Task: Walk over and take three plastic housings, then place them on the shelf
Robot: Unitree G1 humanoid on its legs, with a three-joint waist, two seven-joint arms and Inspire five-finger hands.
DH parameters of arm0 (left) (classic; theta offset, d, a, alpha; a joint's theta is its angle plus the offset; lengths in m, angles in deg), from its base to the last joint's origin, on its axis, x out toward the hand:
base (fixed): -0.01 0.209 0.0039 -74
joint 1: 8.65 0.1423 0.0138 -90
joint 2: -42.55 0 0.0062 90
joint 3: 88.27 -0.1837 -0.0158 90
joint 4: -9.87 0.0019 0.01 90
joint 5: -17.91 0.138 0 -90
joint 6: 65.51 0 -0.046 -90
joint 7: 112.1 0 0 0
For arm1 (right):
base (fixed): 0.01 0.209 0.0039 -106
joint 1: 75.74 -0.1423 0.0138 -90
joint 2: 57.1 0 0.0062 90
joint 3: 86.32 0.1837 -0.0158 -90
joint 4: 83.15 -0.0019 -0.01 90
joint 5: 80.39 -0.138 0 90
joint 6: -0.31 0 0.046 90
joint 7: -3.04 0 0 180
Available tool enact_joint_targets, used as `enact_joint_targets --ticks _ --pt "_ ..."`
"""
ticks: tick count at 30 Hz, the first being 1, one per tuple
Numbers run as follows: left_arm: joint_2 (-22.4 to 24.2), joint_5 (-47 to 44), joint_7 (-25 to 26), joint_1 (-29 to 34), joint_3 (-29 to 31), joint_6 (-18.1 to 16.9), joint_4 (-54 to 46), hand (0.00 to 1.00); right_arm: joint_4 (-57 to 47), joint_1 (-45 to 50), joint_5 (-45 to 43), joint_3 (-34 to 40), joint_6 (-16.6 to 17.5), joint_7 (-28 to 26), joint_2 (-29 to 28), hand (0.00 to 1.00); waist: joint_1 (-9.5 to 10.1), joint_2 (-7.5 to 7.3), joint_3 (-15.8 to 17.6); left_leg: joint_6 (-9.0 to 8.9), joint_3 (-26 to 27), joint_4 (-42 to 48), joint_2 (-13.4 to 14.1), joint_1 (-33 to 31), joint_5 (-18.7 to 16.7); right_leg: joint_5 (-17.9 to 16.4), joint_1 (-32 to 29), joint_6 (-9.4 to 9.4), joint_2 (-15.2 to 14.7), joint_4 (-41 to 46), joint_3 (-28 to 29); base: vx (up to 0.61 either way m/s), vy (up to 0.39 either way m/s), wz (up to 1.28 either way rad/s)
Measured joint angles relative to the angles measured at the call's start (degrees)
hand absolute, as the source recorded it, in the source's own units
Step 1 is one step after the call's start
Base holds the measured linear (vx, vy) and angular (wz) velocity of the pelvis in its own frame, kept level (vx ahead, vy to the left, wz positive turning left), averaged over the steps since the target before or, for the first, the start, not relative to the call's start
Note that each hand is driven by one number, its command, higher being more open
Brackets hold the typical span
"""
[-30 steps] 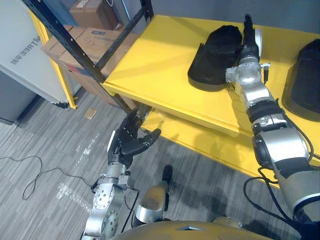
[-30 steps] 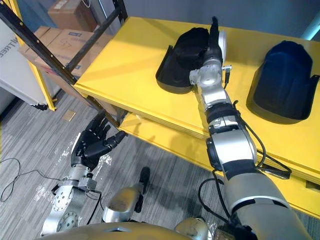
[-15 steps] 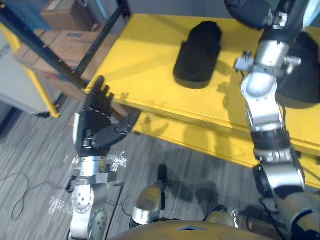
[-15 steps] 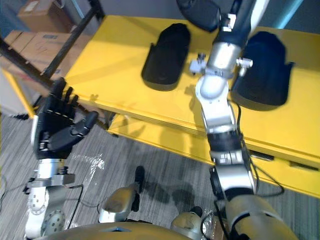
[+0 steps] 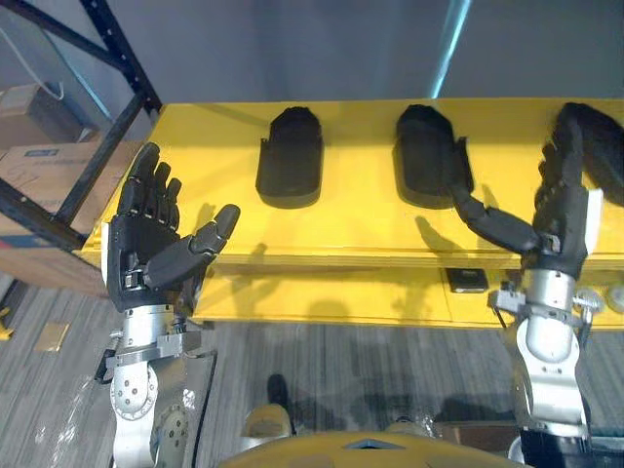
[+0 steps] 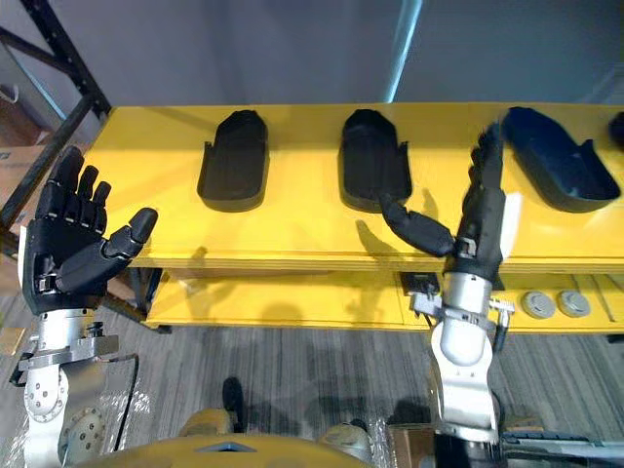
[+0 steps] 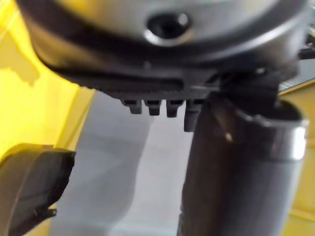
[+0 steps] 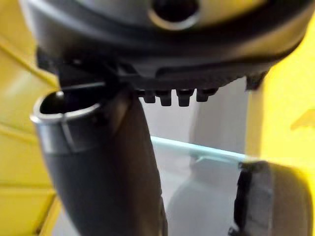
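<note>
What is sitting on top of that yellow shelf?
A left housing, middle housing and right housing, all black plastic, lie in a row. The right hand hides part of the yellow shelf beside the middle housing.

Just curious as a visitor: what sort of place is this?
Probably a warehouse or workshop: a yellow shelf on a dark rack, black plastic housings in a row, cardboard boxes beside.

A storeroom or workshop is suggested — an industrial rack is seen, built of black steel uprights (image 5: 122,54) and yellow shelf boards (image 5: 341,224), with cardboard boxes (image 5: 44,168) stacked behind it at the left. Black plastic housings (image 5: 290,156) are laid in a row on the upper board, above grey plank-patterned flooring (image 5: 390,361).
</note>
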Motion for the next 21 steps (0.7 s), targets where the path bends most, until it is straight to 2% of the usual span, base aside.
enact_joint_targets --ticks 5,10,16,18,21 --pt "0.63 0.88 0.16 0.27 -0.13 1.26 0.0 1.0 -0.11 4.92 -6.59 1.01 0.07 -1.04 -3.85 1.0 -2.85 -0.4 -0.96 -0.35 3.73 -0.01 1.14 1.53 -0.62 0.81 -0.49 -0.55 0.86 -0.91 3.43 -0.03 -0.007 -0.42" --pt "1.03 1.97 -0.47 -0.09 -0.33 2.11 0.0 1.0 -1.56 8.78 -10.49 0.96 0.06 -2.5 -5.74 1.0 -4.43 0.04 -2.27 -0.83 7.34 -0.01 2.2 2.1 -1.06 1.9 -2.39 -0.98 1.9 -1.71 7.0 -0.02 -0.008 -0.39" --pt "0.81 1.27 -1.15 -1.57 -8.27 3.95 0.13 1.0 -2.09 10.59 -13.74 -0.97 -0.05 -3.63 -5.77 1.0 -4.88 -0.35 -3.39 -1.83 15.57 0.18 3.82 4.26 -1.78 4.14 -6.18 -1.6 3.91 -3.37 15.11 0.0 -0.013 -0.69" --pt "0.72 0.9 -0.92 -2.8 -12.68 4.82 0.25 1.0 -2.38 13.0 -13.77 -1.91 -0.25 -5.81 -5.95 1.0 -6.33 -0.66 -3.59 -2.67 19.55 0.21 4.74 6.26 -2.4 4.99 -6.44 -2.04 5.18 -4.0 18.71 0.04 -0.012 -0.85" --pt "0.48 -0.9 -0.27 -4.77 -17.32 5.33 1.65 1.0 -5.07 15.53 -13.82 -2.45 -0.27 -10.11 -5.41 1.0 -7.87 -0.67 -3.97 -4.03 24.52 0.25 6.0 9.27 -3.34 5.36 -7.06 -1.62 6.92 -5.18 22.07 0.02 -0.009 -0.89"
